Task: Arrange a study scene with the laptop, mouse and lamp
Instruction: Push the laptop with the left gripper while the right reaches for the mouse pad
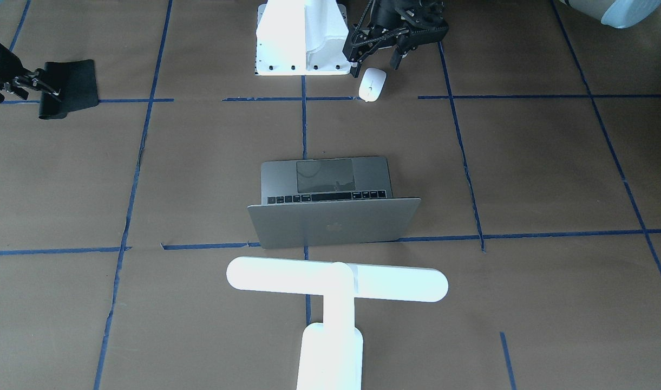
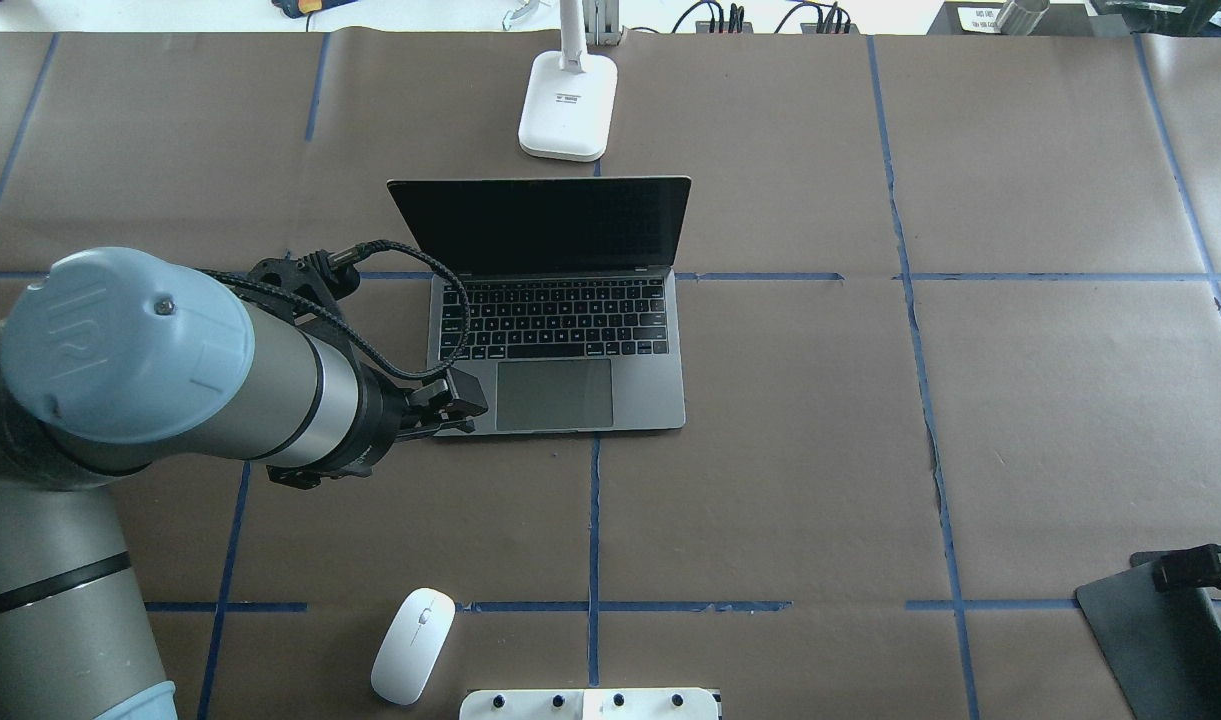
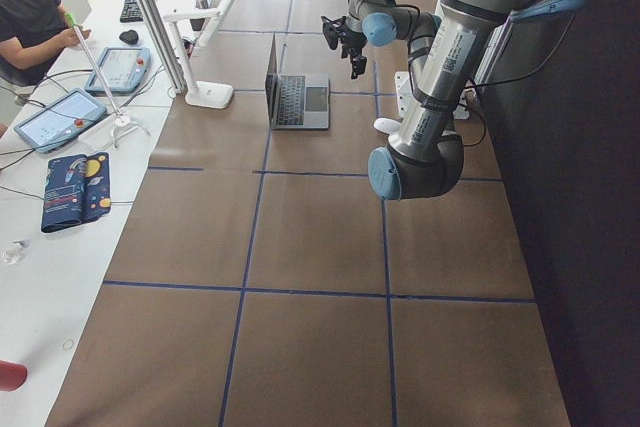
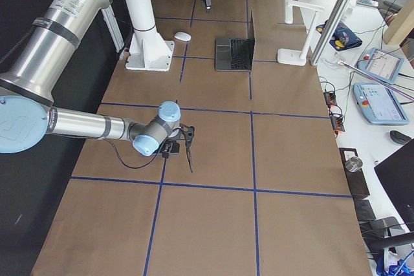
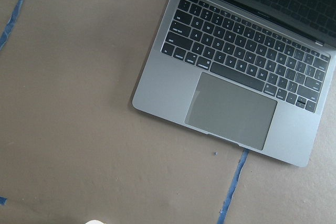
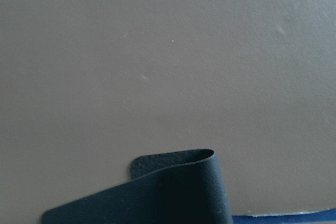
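Observation:
The laptop point(image 1: 330, 216) stands open at mid-table, screen towards the robot; it also shows in the overhead view point(image 2: 570, 350) and the left wrist view point(image 5: 236, 77). The white mouse point(image 1: 372, 84) lies near the robot base, also seen from overhead point(image 2: 413, 645). The white T-shaped lamp point(image 1: 335, 281) stands behind the laptop, its base seen from overhead point(image 2: 568, 100). My left gripper point(image 1: 376, 62) hangs open and empty above the table, just beside the mouse. My right gripper point(image 1: 43, 89) is open at the edge of a black mat point(image 1: 73, 81), which curls up in the right wrist view point(image 6: 157, 192).
The white bolted pedestal point(image 1: 303, 38) stands at the robot's edge, right beside the mouse and left gripper. Blue tape lines grid the brown table. A side bench with tablets point(image 3: 60, 117) and a seated person point(image 3: 30, 7) runs along the far side.

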`<state>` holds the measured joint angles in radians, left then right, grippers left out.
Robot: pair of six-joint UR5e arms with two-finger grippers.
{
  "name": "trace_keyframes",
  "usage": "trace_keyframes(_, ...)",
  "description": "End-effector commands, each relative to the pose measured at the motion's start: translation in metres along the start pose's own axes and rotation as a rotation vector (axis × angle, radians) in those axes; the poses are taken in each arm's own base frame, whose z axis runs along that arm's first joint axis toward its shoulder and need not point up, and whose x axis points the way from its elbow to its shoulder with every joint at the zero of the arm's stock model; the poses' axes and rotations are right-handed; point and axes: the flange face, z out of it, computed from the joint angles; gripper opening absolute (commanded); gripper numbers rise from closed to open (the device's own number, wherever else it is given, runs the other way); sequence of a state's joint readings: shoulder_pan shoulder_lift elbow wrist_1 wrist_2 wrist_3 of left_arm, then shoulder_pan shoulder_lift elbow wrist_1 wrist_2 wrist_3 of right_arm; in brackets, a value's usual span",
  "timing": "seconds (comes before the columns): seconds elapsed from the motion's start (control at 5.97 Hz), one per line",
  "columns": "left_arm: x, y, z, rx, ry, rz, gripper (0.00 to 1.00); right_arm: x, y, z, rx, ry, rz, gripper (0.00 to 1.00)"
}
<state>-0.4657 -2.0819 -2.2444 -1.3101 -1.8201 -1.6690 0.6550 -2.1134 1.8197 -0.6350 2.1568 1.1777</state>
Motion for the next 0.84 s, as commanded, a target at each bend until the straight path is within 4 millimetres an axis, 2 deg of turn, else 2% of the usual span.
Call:
trace_keyframes(0.0, 0.0003, 0.0014, 0.0021, -0.002, -0.001, 0.002, 1.0, 0.0018, 0.006, 0.0104, -0.032, 0.016, -0.014, 0.96)
trace_keyframes(0.17, 0.0003, 0.0015, 0.0021, -0.002, -0.001, 0.01, 1.0, 0.0017, 0.0076, 0.0115, -0.038, 0.018, -0.017, 0.81)
trace_keyframes(0.33, 0.0003, 0.0013, 0.0029, -0.002, -0.003, 0.011, 1.0, 0.0028, 0.0085, 0.0124, -0.041, 0.021, -0.018, 0.6)
trace_keyframes(0.5, 0.0008, 0.0014, 0.0026, -0.002, -0.003, 0.011, 1.0, 0.0026, 0.0087, 0.0123, -0.042, 0.019, -0.015, 0.34)
trace_keyframes(0.67, 0.0002, 0.0012, 0.003, -0.002, -0.004, 0.011, 1.0, 0.0033, 0.0091, 0.0121, -0.043, 0.021, -0.015, 0.19)
